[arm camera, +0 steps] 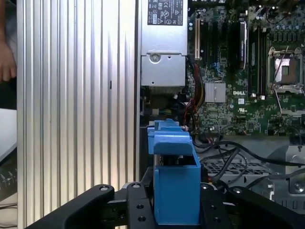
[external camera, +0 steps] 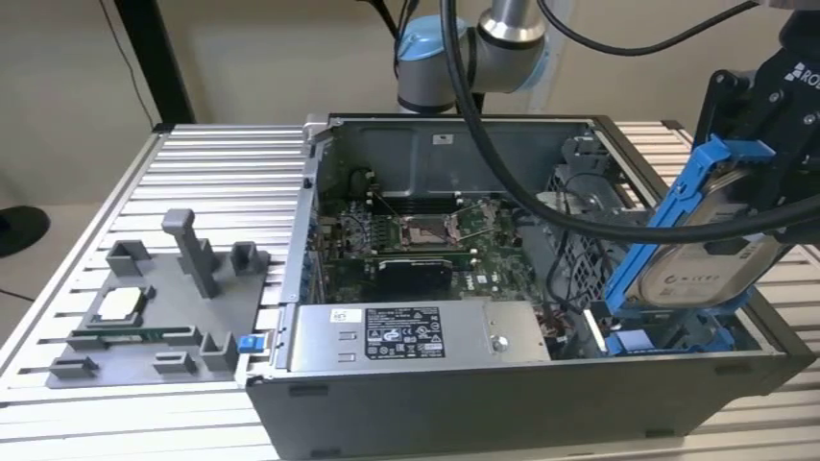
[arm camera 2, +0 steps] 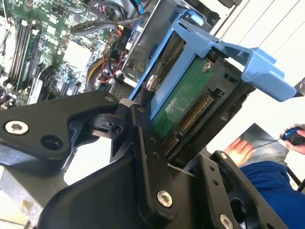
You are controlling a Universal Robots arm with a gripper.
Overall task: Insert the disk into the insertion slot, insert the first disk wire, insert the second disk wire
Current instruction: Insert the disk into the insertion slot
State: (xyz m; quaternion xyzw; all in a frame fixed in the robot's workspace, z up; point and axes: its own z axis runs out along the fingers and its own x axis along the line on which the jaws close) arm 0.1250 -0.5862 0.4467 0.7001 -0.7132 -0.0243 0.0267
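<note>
In the exterior view my gripper [external camera: 759, 197] hangs over the open computer case's right front corner, shut on the disk [external camera: 698, 271]. The disk is a silver drive with a white label in a bright blue carrier frame [external camera: 675, 206], tilted steeply with its lower end nearest the insertion slot [external camera: 666, 338]. That slot is a bay with blue rails and tabs, just below the disk. The second wrist view shows the disk's green circuit-board side [arm camera 2: 183, 102] between my black fingers [arm camera 2: 143, 129]. In the first wrist view the blue carrier [arm camera: 174, 176] sits edge-on between the fingers [arm camera: 136, 207].
A grey labelled power-supply box [external camera: 403, 336] lies along the case front, with the motherboard [external camera: 423, 240] behind it. Black cables [arm camera: 228, 152] cross over a perforated cage. A grey fixture tray [external camera: 141, 307] sits on the ribbed table at the exterior view's left. A person's hand [arm camera 2: 240, 150] is nearby.
</note>
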